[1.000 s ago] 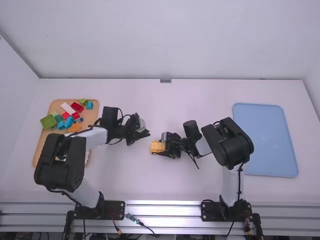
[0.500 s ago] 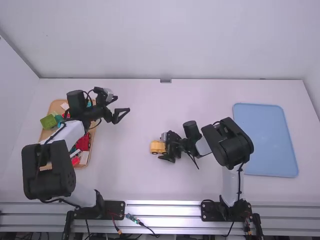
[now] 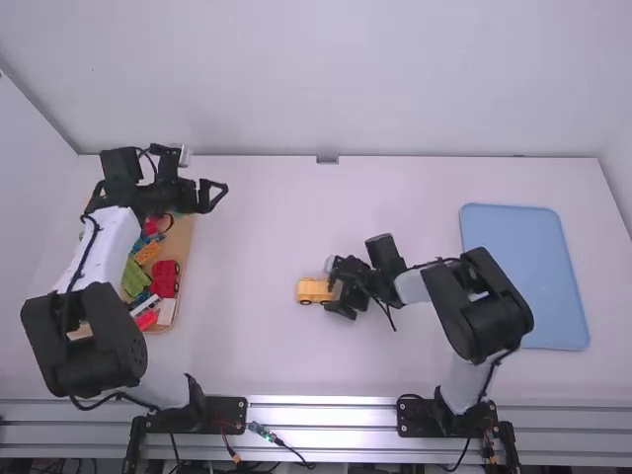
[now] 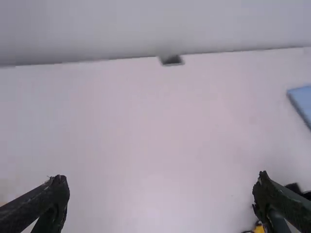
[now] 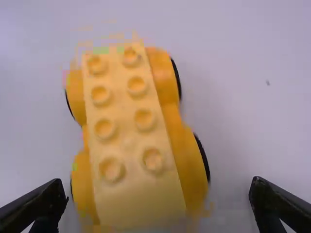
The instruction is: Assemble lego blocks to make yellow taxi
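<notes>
you have the car on the desk, wheels down, studs up. it lies just ahead of your right fingers and partly between them, long side running away from the fingertips. those fingers are spread, one close beside a near wheel, the other with more room on its side

i take the step to be getting the car ready for its next block, or for a lift if you count it done; the eight studs are bare, so i lean to the first. your left fingers are spread with nothing between them, and they look out over the desk with the tray and its loose blocks beneath and behind them. turn them down toward the tray before you pick, and choose the block first so you don't stir the pile

on the right, centre the car between the fingers before you squeeze, or the closer one will likely touch first and skew it. go in low and slow, aiming for the body rather than the wheels; a nudge along its length could roll it off. grip just enough to stop it rolling, and leave the studs open so the next block can be pressed straight down
</notes>
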You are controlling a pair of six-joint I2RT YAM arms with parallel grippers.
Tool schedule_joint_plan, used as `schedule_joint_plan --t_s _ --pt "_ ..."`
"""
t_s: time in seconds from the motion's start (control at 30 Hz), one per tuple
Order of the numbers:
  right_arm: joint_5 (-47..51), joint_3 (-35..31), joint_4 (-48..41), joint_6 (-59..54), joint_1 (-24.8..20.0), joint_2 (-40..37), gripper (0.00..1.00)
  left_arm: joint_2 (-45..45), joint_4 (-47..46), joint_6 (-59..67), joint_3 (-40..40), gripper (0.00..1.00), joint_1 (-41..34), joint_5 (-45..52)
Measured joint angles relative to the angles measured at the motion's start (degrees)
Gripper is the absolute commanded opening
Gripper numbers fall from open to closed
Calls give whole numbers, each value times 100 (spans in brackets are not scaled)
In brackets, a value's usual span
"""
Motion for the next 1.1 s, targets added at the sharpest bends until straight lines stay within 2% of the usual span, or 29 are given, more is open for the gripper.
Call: schedule_joint_plan --t_s 0.13,0.27,0.53,0.7,0.77,0.93,1.07,1.1 --pt "715 -4 -577 -7 4 -542 99 0 -769 216 568 99 0 -931" --pt "1095 -4 -841 -11 2 -868 99 2 -1209 654 804 99 0 -1633" --pt "1357 -4 -673 24 4 -1436 99 330 -2033 1823 1102 99 72 -2651" --pt "1375 -4 -562 83 4 -1836 99 942 -2474 2194 1357 99 483 -2610" --pt "1375 -4 -581 101 -4 -2033 99 1329 -2765 2457 1499 99 881 -2492" --pt "1377 -4 -553 96 -55 -2291 99 1836 -2855 2861 1749 99 1502 -2400" --pt "1375 -4 -542 37 -109 -2470 99 2199 -2780 3368 1873 89 1799 -2398" --pt "1377 -4 -542 31 -116 -2483 99 2218 -2767 3416 1871 89 1803 -2398"
